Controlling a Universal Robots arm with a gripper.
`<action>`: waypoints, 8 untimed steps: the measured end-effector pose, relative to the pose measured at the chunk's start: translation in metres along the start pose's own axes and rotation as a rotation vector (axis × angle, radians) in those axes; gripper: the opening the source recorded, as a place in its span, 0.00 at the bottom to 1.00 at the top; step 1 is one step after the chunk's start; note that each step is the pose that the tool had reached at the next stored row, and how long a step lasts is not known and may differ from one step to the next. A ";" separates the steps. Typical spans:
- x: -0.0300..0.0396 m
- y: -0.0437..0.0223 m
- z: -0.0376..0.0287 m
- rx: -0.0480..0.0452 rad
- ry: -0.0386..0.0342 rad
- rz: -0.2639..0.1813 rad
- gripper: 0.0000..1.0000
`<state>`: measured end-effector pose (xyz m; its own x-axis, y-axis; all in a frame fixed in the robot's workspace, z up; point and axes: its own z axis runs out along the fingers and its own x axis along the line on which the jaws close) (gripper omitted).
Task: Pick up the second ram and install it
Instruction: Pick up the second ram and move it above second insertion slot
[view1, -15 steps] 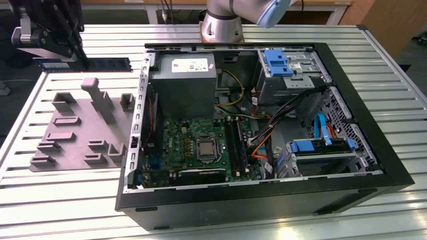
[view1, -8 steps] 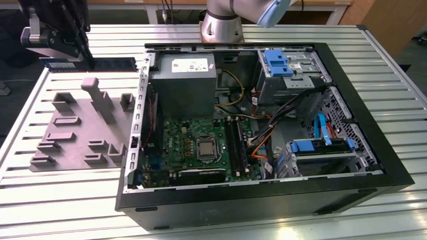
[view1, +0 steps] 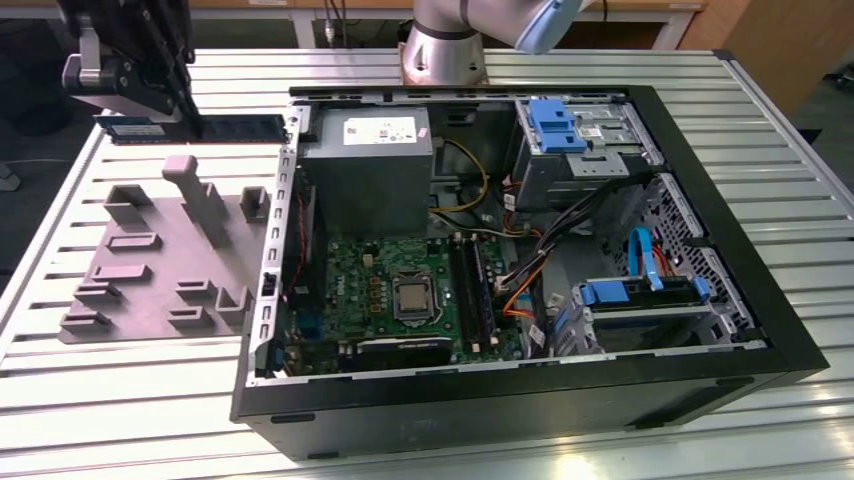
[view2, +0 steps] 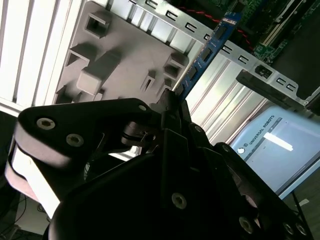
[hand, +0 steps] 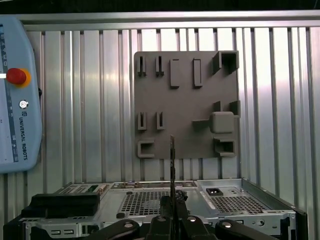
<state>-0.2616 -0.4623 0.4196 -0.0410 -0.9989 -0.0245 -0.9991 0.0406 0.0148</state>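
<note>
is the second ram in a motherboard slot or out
Out: the gripper holds the second ram outside the computer case, near the grey holder block.

A ribbed metal bench (view1: 134, 400) gleams under bright light, with what looks like wooden furniture (view1: 781, 50) behind.

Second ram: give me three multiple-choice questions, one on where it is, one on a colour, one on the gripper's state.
1. Where is the second ram? A in a motherboard slot; B in the air outside the computer case; C lying on the table.
2. The holder block is: A grey; B red; C yellow.
3. The gripper is: A open; B shut on the second ram; C shut on nothing.
Answers: B, it hangs clear of the case; A, plain grey plastic; B, its fingers clamp the stick.
</note>
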 end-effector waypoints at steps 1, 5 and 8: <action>-0.0001 -0.0013 0.0000 0.0000 0.0000 0.000 0.14; -0.0002 -0.0055 -0.0001 0.0000 0.0000 0.000 0.14; -0.0002 -0.0057 -0.0001 0.0000 0.0000 0.000 0.14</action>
<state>-0.2559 -0.4624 0.4196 -0.0411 -0.9989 -0.0245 -0.9991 0.0408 0.0148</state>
